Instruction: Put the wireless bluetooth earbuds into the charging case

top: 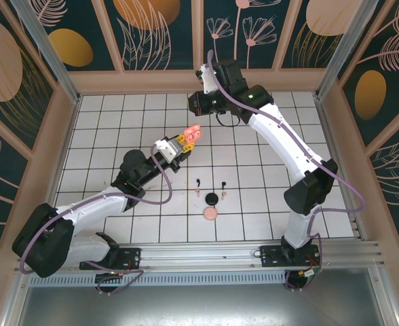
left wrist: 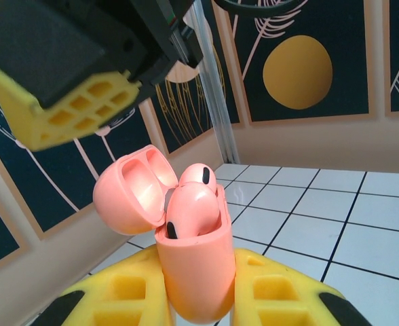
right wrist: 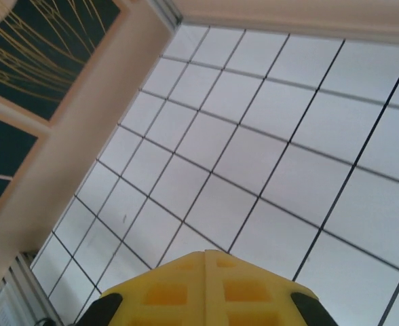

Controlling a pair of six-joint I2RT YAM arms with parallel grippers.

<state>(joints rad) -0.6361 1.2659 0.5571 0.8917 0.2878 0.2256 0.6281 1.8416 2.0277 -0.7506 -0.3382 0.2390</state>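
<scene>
My left gripper (left wrist: pixel 199 263) is shut on a pink charging case (left wrist: pixel 196 272), held upright above the tiles with its lid (left wrist: pixel 128 193) open to the left. Two pink earbuds (left wrist: pixel 194 209) sit in the case's wells. From above, the case (top: pixel 193 134) is at the table's middle, in front of my left gripper (top: pixel 183 141). My right gripper (right wrist: pixel 206 252) is shut with nothing between its fingers. One of its yellow fingers (left wrist: pixel 64 112) hangs just above and left of the case. Two black earbuds (top: pixel 198 183) lie loose on the tiles nearer the front.
A round black case (top: pixel 212 198) and a round peach case (top: pixel 210 214) lie on the white tiled floor (top: pixel 267 170), with a tiny pale bud (top: pixel 222 197) on each side of the black one. Patterned walls enclose the table on three sides.
</scene>
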